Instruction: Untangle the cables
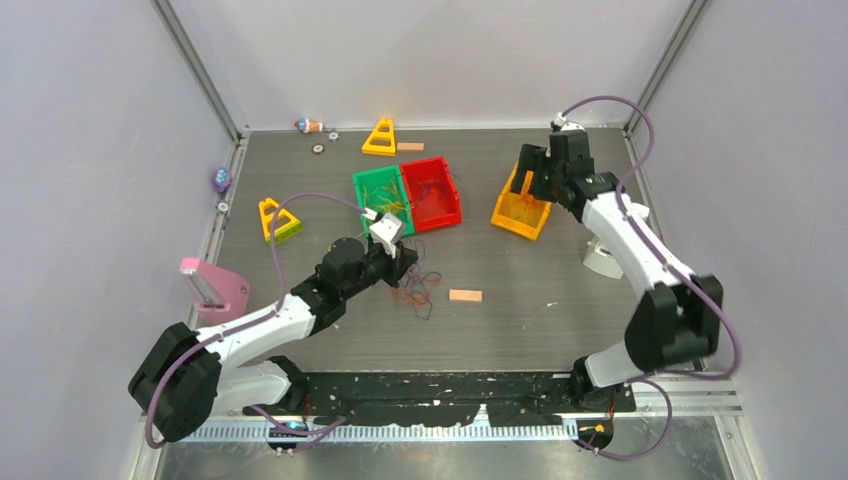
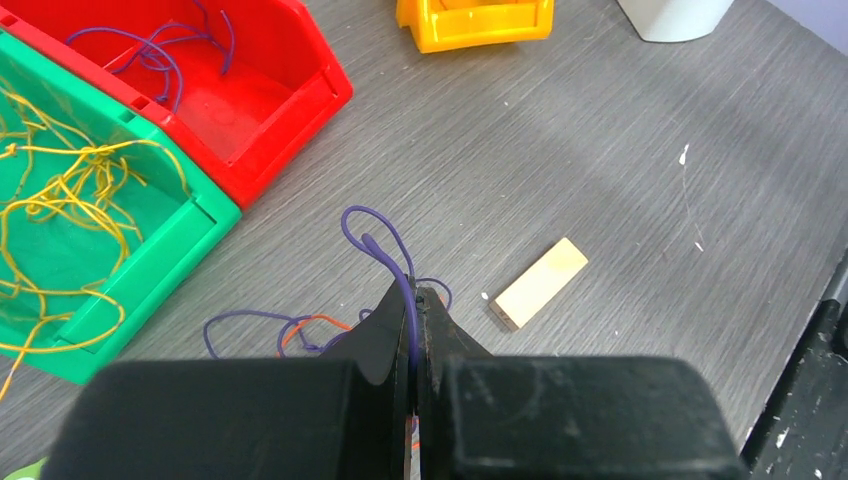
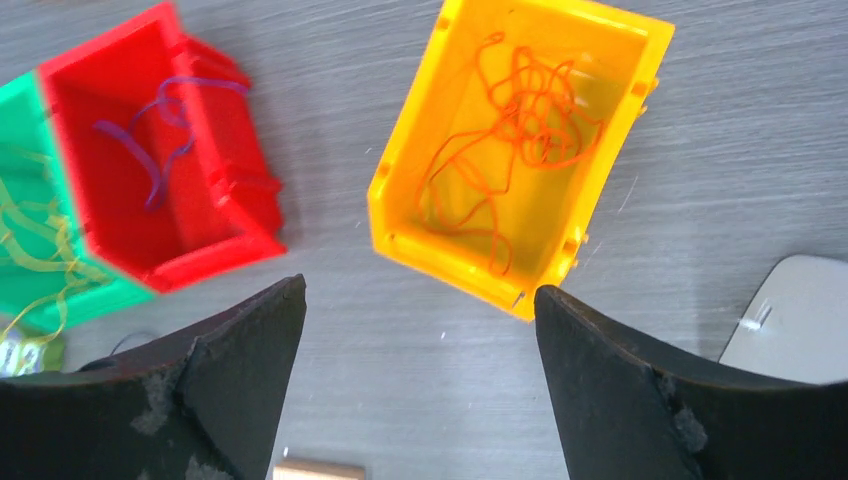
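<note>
Loose cables (image 1: 416, 285): a small purple and orange tangle on the table, in front of the green bin (image 2: 195, 215).
Purple cable (image 2: 384, 247): one loop rises from the tangle.
Left gripper (image 2: 418, 296): jaws pressed together on this purple loop.
Sorted cables: yellow in the green bin, purple in the red bin (image 2: 300, 95), orange in the yellow bin (image 3: 440, 255).
Right gripper (image 3: 420, 290): jaws wide apart, holding nothing, above the yellow bin.
Wooden block (image 2: 540, 283): lies flat, near the tangle.
</note>
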Motion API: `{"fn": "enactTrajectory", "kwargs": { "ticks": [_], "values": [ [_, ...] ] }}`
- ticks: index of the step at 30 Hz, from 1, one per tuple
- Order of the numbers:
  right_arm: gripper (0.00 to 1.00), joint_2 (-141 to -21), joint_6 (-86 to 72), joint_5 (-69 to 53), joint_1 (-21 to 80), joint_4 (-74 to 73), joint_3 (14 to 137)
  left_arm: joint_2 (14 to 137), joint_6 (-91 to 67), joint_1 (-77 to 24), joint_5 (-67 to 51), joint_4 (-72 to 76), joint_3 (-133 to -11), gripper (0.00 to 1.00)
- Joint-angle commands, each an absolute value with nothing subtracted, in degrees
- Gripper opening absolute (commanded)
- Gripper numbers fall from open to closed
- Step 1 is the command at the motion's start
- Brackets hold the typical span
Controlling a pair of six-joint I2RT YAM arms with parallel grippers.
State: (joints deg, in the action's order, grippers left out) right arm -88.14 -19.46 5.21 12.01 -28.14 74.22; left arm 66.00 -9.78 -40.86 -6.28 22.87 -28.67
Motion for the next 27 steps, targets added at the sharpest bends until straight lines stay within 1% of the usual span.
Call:
{"fn": "enactTrajectory", "kwargs": {
  "ticks": [1, 2, 4, 8, 12, 15, 18, 20, 24, 27],
  "values": [
    [0.91, -79.04, -17.15, 1.73, 14.34, -22.8, 65.17, 63.57, -8.06, -40.92, -9.03, 25.29, -28.58, 0.0],
    [0.91, -75.77, -16.77, 1.31, 15.23, -21.2, 61.27, 63.36, -7.63, -40.87, -9.35, 25.2, -28.49, 0.0],
    [0.91, -71.37, -16.14, -3.56, 16.63, -15.69, 55.63, 62.94, -6.74, -40.92, -9.92, 24.64, -28.51, 0.0],
    [0.91, -65.97, -15.41, -10.81, 20.23, -5.41, 47.23, 62.54, -5.9, -40.91, -12.57, 25.14, -28.46, 0.0],
    [0.91, -62.89, -14.32, -12.87, 25.12, 2.1, 41.97, 62.68, -5.89, -40.87, -16.06, 26.46, -28.31, 0.0],
    [0.92, -59.52, -12.9, -13.94, 29.94, 12.33, 35.83, 63.05, -5.9, -40.87, -18.13, 27.19, -28.3, 0.0],
    [0.92, -58.88, -12.81, -16.29, 32.03, 18.63, 33.45, 63.25, -5.9, -40.88, -19.45, 27.51, -28.36, 0.0],
    [0.96, -59.79, -13.13, -17.24, 32.86, 21.58, 32.24, 63.23, -5.89, -40.92, -19.89, 27.64, -28.32, 0.0],
    [0.99, -59.09, -14.49, -14.84, 33.65, 26.33, 29.9, 62.95, -5.89, -40.87, -20.44, 27.99, -28.11, 0.0],
    [0.96, -58.14, -15.06, -12.3, 33.65, 24.9, 31.03, 62.92, -5.81, -40.87, -20.37, 28.21, -28.02, 0.0]
  ]
}}
